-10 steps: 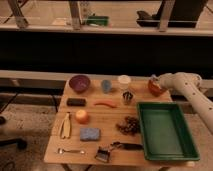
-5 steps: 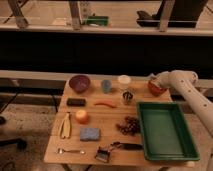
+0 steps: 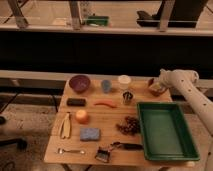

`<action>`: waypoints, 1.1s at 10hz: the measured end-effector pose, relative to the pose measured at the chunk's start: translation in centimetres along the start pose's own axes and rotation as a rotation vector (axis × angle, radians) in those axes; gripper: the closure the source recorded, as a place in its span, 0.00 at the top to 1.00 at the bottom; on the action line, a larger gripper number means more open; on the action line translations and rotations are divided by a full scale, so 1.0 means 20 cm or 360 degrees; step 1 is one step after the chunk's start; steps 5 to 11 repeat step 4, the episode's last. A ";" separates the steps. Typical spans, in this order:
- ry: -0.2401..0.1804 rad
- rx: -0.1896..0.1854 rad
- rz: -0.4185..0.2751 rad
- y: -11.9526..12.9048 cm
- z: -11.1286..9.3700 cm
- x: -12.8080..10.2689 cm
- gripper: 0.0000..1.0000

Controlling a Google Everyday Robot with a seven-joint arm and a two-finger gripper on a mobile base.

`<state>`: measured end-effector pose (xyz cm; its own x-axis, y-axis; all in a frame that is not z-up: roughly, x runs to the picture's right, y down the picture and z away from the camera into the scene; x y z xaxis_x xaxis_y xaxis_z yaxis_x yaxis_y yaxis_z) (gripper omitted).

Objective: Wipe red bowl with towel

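The red bowl (image 3: 157, 90) is a small orange-red bowl at the far right back of the wooden table (image 3: 107, 115), just behind the green tray. My gripper (image 3: 152, 84) reaches in from the right on the white arm (image 3: 186, 87) and sits over the bowl, hiding part of it. I cannot make out a towel at the gripper. A blue folded cloth or sponge (image 3: 90, 133) lies on the table's front left, far from the gripper.
A purple bowl (image 3: 79, 83), blue cup (image 3: 106, 86), white cup (image 3: 124, 81) and metal cup (image 3: 127, 97) stand along the back. A green tray (image 3: 162, 131) fills the front right. An orange (image 3: 82, 116), banana (image 3: 65, 125), grapes (image 3: 129, 125), spoon (image 3: 70, 150) and brush (image 3: 112, 149) lie in front.
The arm has shifted slightly above the red bowl; the gripper stays at the bowl. Nothing else on the table has moved.
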<state>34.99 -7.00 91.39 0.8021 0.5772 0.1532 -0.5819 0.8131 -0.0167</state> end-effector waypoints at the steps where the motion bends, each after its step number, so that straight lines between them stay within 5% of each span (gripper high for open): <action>1: -0.0062 0.0083 -0.0016 -0.03 -0.12 -0.05 0.80; 4: -0.0177 0.0191 -0.0008 -0.11 -0.40 -0.12 0.80; 11: -0.0177 0.0191 -0.0008 -0.11 -0.40 -0.12 0.80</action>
